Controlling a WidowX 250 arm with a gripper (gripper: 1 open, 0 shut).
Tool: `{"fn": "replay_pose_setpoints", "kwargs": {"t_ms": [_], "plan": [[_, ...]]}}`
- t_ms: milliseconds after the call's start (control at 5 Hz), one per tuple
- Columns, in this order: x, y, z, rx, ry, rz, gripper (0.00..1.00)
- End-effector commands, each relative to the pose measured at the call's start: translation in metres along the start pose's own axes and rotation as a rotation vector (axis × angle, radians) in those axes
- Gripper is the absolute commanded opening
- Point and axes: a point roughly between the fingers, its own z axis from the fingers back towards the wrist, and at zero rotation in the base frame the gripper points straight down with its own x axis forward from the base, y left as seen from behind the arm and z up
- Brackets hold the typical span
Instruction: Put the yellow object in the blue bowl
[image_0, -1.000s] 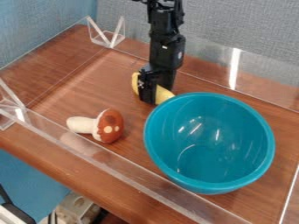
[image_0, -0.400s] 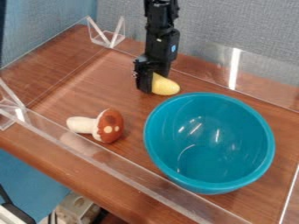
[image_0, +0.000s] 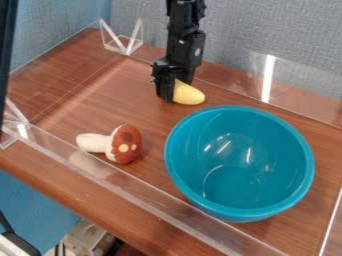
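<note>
The yellow object is a small curved banana held in my gripper just above the wooden table behind the blue bowl. My black gripper points straight down onto the banana's left end and hides that end. Its fingers are a little above the table there, closed on the banana. The large, glossy teal bowl stands at the front right with nothing inside it.
A toy mushroom with a brown-red cap lies on its side left of the bowl. Clear acrylic walls ring the table, and a clear triangular stand sits at the back left. A blue-grey wall rises behind.
The gripper shifted slightly toward the back left and rolled about its axis. More of the banana now shows to the right of the fingers. The bowl and mushroom have not moved.
</note>
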Motion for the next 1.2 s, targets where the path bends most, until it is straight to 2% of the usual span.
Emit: {"fn": "replay_pose_setpoints", "kwargs": {"t_ms": [0,200,600,800,1000], "plan": [[0.001,-0.001,0.04,0.056,-0.018,-0.036,0.0],[0.005,-0.004,0.056,0.064,-0.043,-0.059,0.0],[0.027,0.008,0.067,0.077,-0.081,-0.008,0.0],[0.04,0.003,0.087,0.088,-0.106,-0.022,0.0],[0.049,0.002,0.094,0.091,-0.114,-0.011,0.0]]}}
